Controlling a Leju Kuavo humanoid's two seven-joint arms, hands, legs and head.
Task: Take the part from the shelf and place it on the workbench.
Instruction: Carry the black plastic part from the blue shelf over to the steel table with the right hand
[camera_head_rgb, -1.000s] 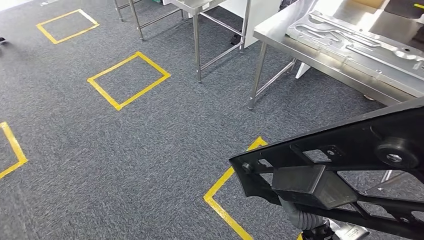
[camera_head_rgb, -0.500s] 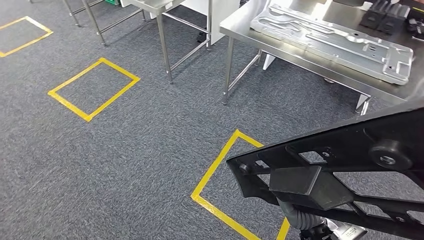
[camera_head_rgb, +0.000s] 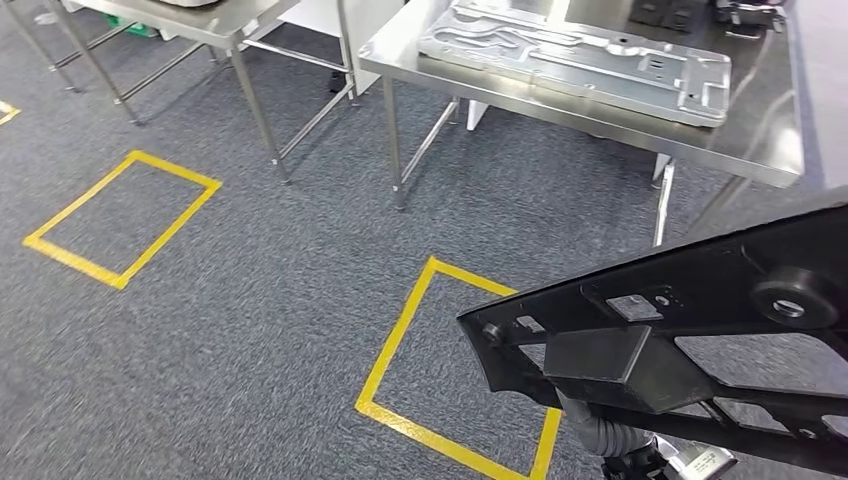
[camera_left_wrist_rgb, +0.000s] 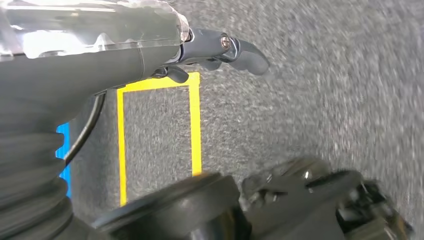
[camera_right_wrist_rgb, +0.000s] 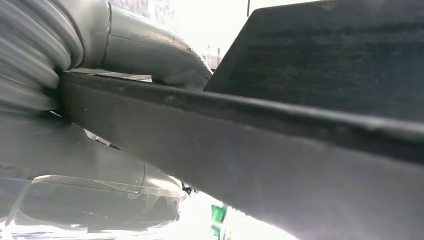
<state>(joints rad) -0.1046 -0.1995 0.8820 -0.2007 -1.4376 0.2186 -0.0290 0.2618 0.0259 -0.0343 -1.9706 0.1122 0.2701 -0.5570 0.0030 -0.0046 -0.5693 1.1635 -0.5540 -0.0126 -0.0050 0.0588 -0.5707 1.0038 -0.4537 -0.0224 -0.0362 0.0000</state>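
Head view bright, even overhead light, soft faint shadows under the table legs. Steel surface (camera_head_rgb: 760, 150) shows broad glare patches; metal plate (camera_head_rgb: 575, 50) on it reflects light too. Carpet (camera_head_rgb: 250, 330) sharp in the middle, slightly smeared toward the left edge. Black part (camera_head_rgb: 700, 330) crisp, matte, no glare. Left wrist view: carpet motion-blurred, worst on the far side; robot hand (camera_left_wrist_rgb: 215, 52) fairly sharp, clear cover catches highlights. Right wrist view: strongly backlit, blown-out white background, part dark, out of focus, close-up.
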